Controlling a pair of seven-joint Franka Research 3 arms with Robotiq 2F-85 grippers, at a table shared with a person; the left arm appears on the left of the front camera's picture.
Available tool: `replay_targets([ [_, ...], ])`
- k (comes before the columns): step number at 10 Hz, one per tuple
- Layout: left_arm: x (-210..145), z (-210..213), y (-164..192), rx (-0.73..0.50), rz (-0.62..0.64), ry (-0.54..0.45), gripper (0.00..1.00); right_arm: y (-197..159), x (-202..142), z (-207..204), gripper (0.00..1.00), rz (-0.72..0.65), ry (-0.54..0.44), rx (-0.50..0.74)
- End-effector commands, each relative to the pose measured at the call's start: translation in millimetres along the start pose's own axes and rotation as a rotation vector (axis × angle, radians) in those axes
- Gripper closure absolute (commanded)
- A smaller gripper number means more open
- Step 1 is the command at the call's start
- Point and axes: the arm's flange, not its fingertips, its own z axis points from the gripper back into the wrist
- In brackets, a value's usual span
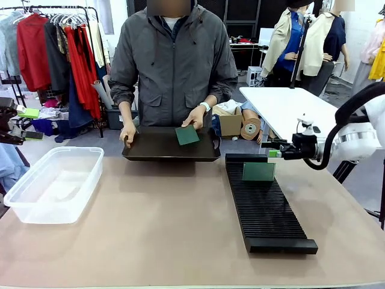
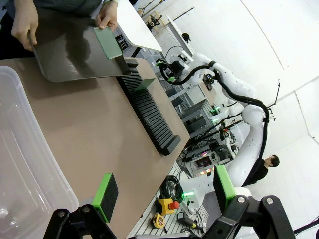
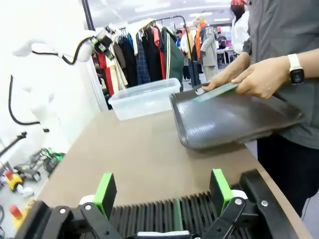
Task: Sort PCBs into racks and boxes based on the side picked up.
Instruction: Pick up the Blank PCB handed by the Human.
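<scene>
Front view, L to R: clear tub [image 1: 54,183] sits at left of table [image 1: 180,241], long side running far-to-near. L gripper [image 2: 164,191], per left wrist view, is held level, high at table's left side, w/ jaws wide apart, empty. Mid table, far edge: person holds a black tray [image 1: 171,146], one hand [image 1: 127,132] on its left rim, other hand [image 1: 197,115] pinching a PCB [image 1: 187,135] that rests on tray's right part, dark-green face up, tilted. Right of centre: black rack [image 1: 264,205] runs far-to-near, far end just beside tray's right corner. 2nd PCB [image 1: 258,171] stands upright in a slot near rack's far end. R gripper [image 1: 269,149] comes in from right, hovering just above that board; right wrist view shows jaws spread, green pads either side of board's top edge, not touching it, gripping nothing.
</scene>
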Motion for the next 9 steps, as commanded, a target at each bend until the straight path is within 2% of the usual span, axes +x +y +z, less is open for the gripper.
replay_targets([
  [1, 0, 0, -2, -0.004, 0.006, -0.005, 0.00, 34, 34, -15, 0.00, -0.118, -0.027, -0.001],
  [2, 0, 0, -2, -0.004, 0.006, -0.005, 0.00, 49, 51, -21, 0.00, -0.194, -0.035, 0.003],
  [4, 0, 0, -2, -0.004, 0.006, -0.005, 0.00, 79, 71, -32, 0.00, -0.456, -0.070, -0.001],
  [7, 0, 0, -2, -0.004, 0.006, -0.005, 0.00, 138, 91, -43, 0.00, -0.876, 0.011, -0.005],
  [9, 0, 0, -2, -0.004, 0.006, -0.005, 0.00, 170, 93, -46, 0.00, -1.037, 0.073, 0.012],
])
